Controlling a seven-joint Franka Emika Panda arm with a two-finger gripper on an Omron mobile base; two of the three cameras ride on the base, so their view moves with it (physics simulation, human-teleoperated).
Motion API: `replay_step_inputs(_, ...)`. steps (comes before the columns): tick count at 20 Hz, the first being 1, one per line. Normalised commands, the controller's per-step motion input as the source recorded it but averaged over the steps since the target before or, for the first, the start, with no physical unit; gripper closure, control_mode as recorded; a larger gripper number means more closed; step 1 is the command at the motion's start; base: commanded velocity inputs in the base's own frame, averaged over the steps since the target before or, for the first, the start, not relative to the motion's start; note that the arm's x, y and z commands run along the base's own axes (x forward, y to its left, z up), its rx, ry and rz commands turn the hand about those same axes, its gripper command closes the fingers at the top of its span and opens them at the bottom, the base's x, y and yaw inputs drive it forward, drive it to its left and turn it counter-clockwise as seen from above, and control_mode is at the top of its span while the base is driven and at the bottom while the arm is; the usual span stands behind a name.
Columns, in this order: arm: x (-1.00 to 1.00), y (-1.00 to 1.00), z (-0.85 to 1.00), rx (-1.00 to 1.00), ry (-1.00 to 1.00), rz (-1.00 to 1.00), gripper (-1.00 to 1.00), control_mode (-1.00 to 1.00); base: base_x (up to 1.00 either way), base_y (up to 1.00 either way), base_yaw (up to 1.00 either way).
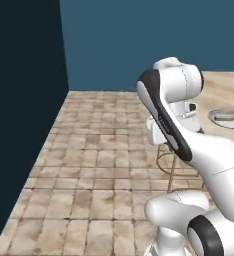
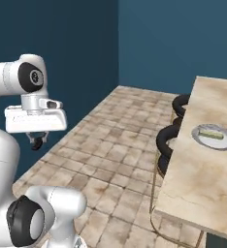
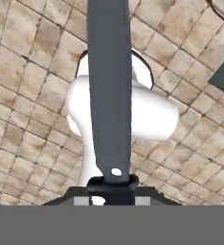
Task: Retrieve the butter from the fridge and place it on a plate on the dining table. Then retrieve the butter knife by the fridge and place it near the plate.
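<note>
In the hand view my gripper (image 3: 113,184) is shut on the butter knife (image 3: 109,86), whose dark blade runs straight up from the fingertips over the tiled floor. The right base view shows the gripper (image 2: 36,142) hanging below the white hand, high above the floor and well left of the dining table (image 2: 202,189). The plate (image 2: 214,137) sits on that table with the olive-yellow butter (image 2: 213,136) lying in it. From the left base view the plate (image 1: 226,119) and butter (image 1: 228,119) lie just right of my arm. The fridge is out of view.
Black stools (image 2: 170,139) with gold legs (image 1: 169,165) stand along the table's left edge. Dark blue walls (image 1: 139,40) close the room at the left and back. Open tiled floor (image 1: 94,165) lies between the walls and the table.
</note>
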Motion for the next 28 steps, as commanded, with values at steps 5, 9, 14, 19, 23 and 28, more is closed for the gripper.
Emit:
replay_step_inputs(5, 0.00, 0.00, 0.00, 0.00, 0.00, 0.00, 1.00, 1.00, 0.36, 0.59, -0.86)
replay_step_inputs(9, 0.00, 0.00, 0.00, 0.00, 0.00, 0.00, 1.00, 1.00, 0.54, 0.77, -0.79)
replay_step_inputs(14, 0.00, 0.00, 0.00, 0.00, 0.00, 0.00, 1.00, 1.00, 0.66, 0.90, -0.70)
replay_step_inputs(19, 0.00, 0.00, 0.00, 0.00, 0.00, 0.00, 1.00, 1.00, 0.67, 0.92, -0.69)
replay_step_inputs(23, 0.00, 0.00, 0.00, 0.00, 0.00, 0.00, 1.00, 1.00, 0.54, 0.79, -0.76)
replay_step_inputs(28, 0.00, 0.00, 0.00, 0.00, 0.00, 0.00, 1.00, 1.00, 0.51, 0.81, -0.76)
